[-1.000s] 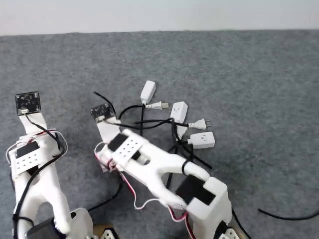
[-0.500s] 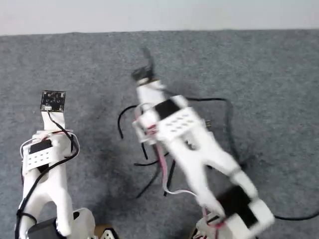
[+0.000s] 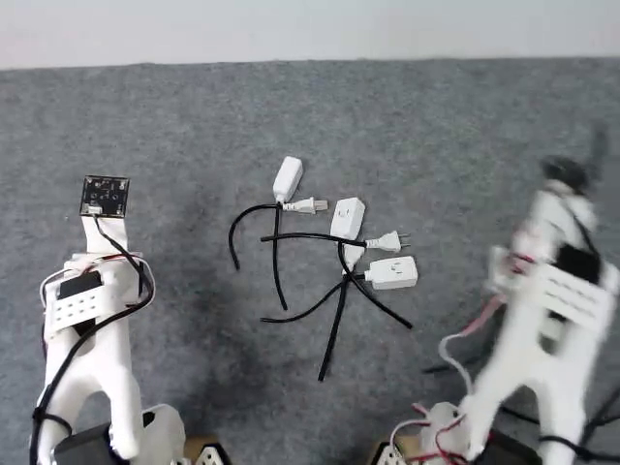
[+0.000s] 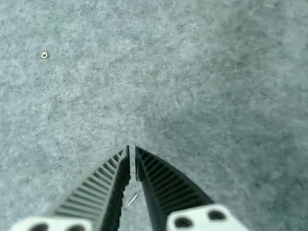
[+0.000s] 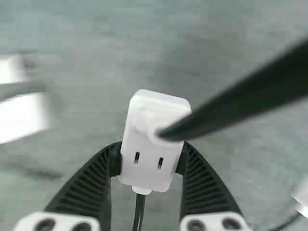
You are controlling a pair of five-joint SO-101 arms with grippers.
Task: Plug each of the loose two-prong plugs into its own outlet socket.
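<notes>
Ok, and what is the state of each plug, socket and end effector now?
left end effector: shut, empty.
right end effector: shut on held socket.
held socket: gripped, plug in one pair of slots, other pair empty.
upper plug: loose on grey mat, prongs bare.
lower plug: loose, prongs bare.
far socket: lying free, no plug in it.
middle socket: lying free, no plug in it.
near socket: lying free, no plug in it.
</notes>
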